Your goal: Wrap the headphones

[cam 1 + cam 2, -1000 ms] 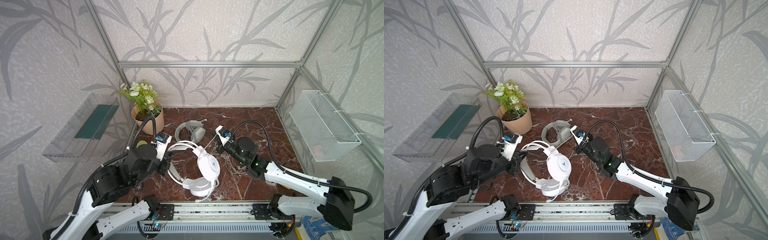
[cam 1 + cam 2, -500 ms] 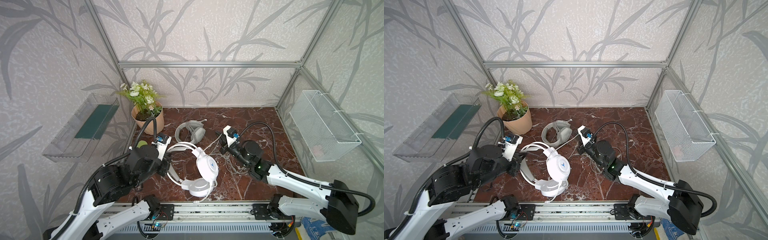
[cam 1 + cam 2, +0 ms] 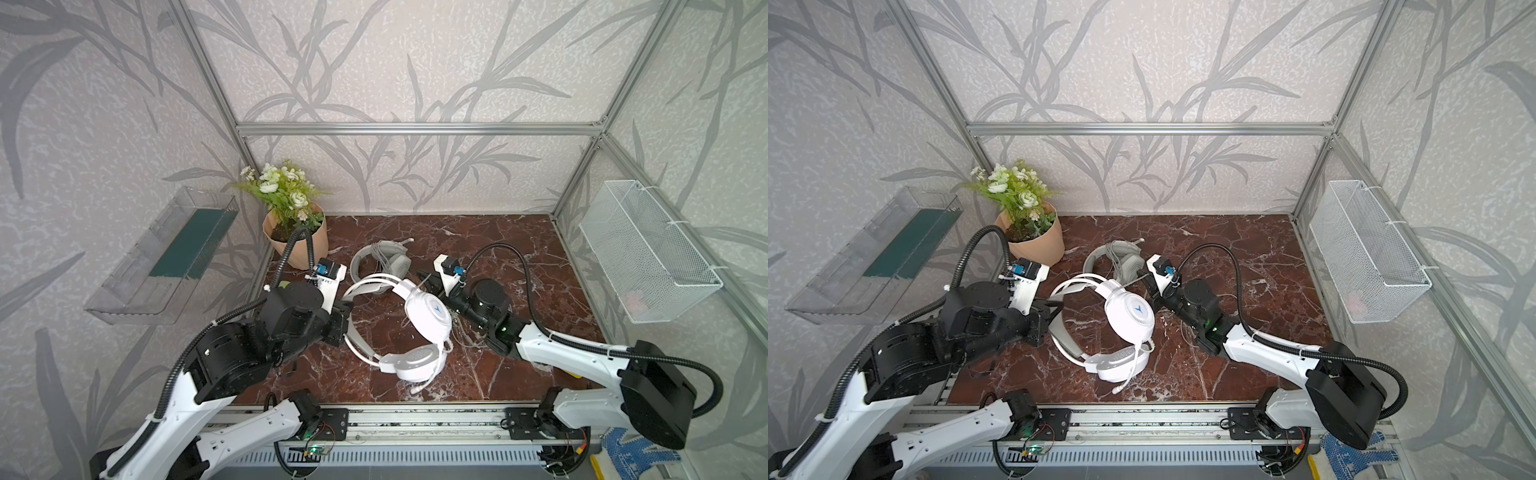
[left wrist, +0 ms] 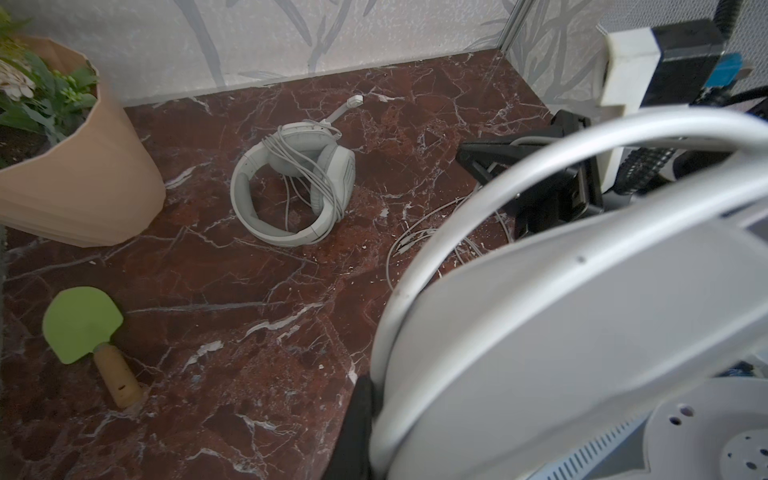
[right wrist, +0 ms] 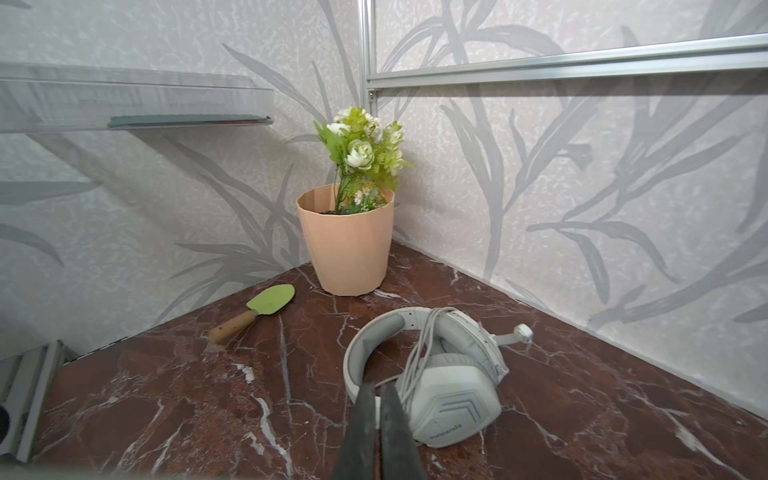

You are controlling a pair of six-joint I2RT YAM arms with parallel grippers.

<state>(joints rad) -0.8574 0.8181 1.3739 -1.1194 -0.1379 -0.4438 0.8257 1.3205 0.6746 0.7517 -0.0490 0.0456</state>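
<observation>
The left gripper (image 3: 344,318) is clamped on the headband of the glossy white headset (image 3: 428,316). It holds the headset tilted over the middle of the marble tabletop (image 3: 478,241), one cup raised and the other low toward the front edge. The right gripper (image 5: 378,387) has its jaws pressed together just beyond the raised cup, between the two headsets. In the left wrist view a pale sliver shows between those jaws; it may be a strand of cable, but I cannot tell for certain that anything is pinched. The greyish-white headset (image 4: 291,191) lies apart at the back, near the flower pot (image 3: 297,241), with its own lead looped many times around the cups and band, so that half of the job looks finished. The white headset's cable (image 4: 392,253) is another matter. It lies in loose curls on the marble beside the raised cup and under the right arm, and no turn of it is visibly laid around the band or cups. I judge the task about half done: one headset is wrapped, and the other is gripped and presented. Its whole cable is left to gather, wind on and tuck in at the end.
</observation>
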